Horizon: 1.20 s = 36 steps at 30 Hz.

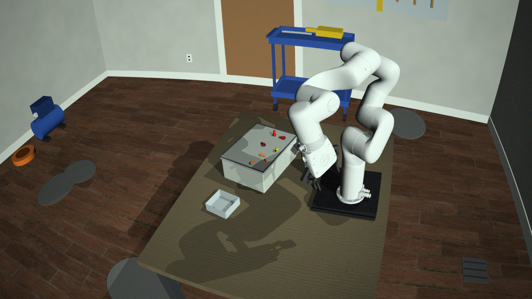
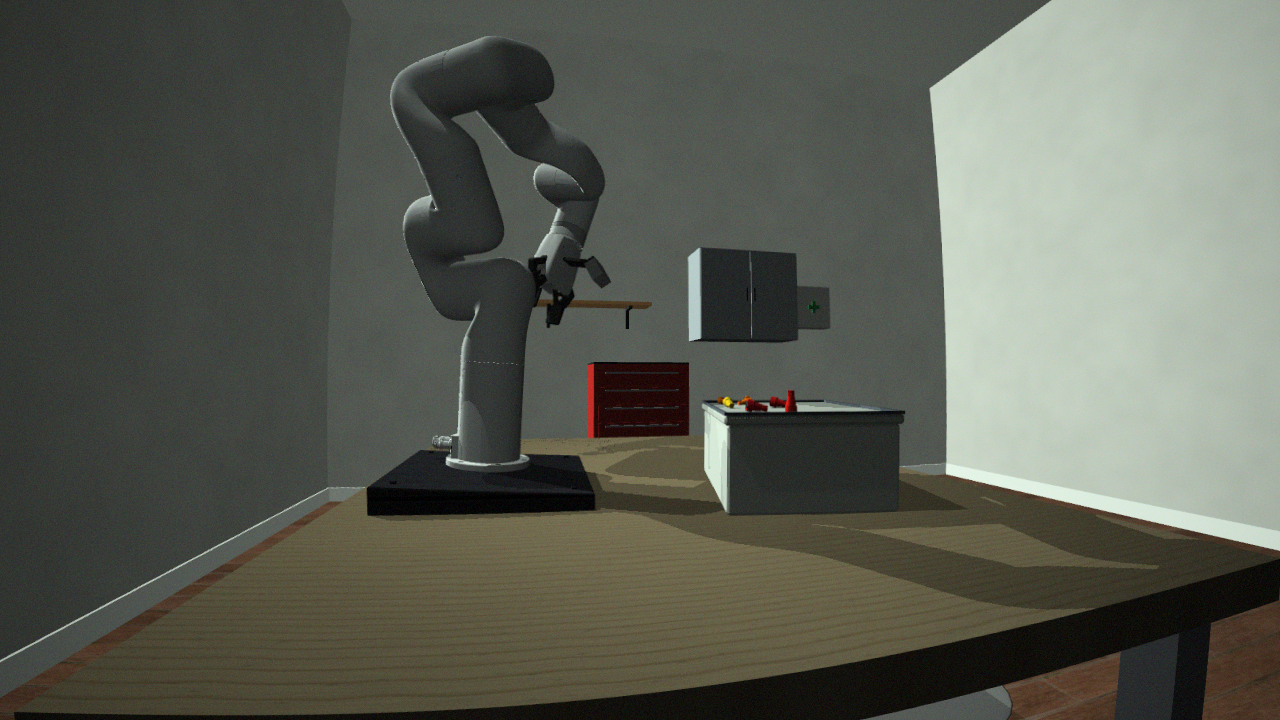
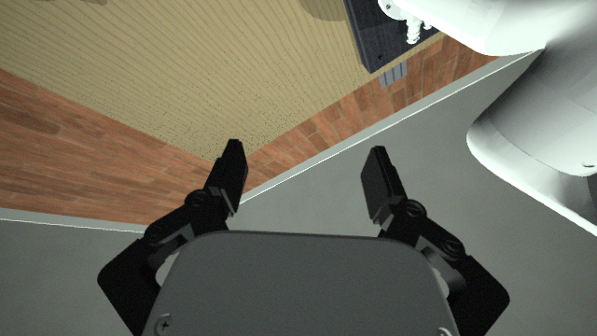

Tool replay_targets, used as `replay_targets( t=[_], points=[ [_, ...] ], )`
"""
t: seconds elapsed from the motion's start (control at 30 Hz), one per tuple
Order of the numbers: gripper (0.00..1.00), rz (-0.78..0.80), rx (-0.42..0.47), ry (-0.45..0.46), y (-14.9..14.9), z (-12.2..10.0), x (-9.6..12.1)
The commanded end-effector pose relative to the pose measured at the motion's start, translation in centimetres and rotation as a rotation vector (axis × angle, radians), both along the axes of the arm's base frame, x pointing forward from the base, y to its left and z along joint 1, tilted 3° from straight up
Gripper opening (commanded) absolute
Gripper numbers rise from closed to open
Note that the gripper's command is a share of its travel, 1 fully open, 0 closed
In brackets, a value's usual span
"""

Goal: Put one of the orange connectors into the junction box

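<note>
The white arm [image 1: 375, 92] is all folded up on itself, elbow way up high, then looping back down close to its own upright lower column. Gripper [image 3: 305, 175] hangs up in the air with its black fingers spread fully wide, nothing between them.

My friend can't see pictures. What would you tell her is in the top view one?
A white robot arm stands on a black base plate on a table, its open gripper empty beside a pale tool case. Small red, orange and yellow wire connectors lie on the case's lid. An open, empty junction box sits on the table nearby.
</note>
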State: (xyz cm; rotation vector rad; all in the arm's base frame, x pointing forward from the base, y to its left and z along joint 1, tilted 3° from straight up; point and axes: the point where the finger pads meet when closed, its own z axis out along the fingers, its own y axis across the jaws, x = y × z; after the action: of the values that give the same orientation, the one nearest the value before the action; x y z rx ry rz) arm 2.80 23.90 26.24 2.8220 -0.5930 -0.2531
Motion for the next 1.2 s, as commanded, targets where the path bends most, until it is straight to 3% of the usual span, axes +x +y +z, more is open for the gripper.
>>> replay_targets(
  t=[0.0, 0.7, 0.83, 1.03, 1.1, 1.17],
  points=[
    [1.00, 0.000, 0.003, -0.001, 0.1, 0.1, 0.0],
    [1.00, -0.019, 0.008, -0.003, 0.2, 0.1, 0.6],
    [1.00, -0.097, 0.024, -0.013, 0.5, -0.1, 3.2],
    [1.00, -0.325, 0.063, -0.050, -0.1, -0.7, 10.8],
    [1.00, -0.325, 0.063, -0.050, -0.1, -0.7, 10.8],
    [1.00, -0.435, 0.077, -0.072, -1.1, -1.1, 14.4]
  ],
)
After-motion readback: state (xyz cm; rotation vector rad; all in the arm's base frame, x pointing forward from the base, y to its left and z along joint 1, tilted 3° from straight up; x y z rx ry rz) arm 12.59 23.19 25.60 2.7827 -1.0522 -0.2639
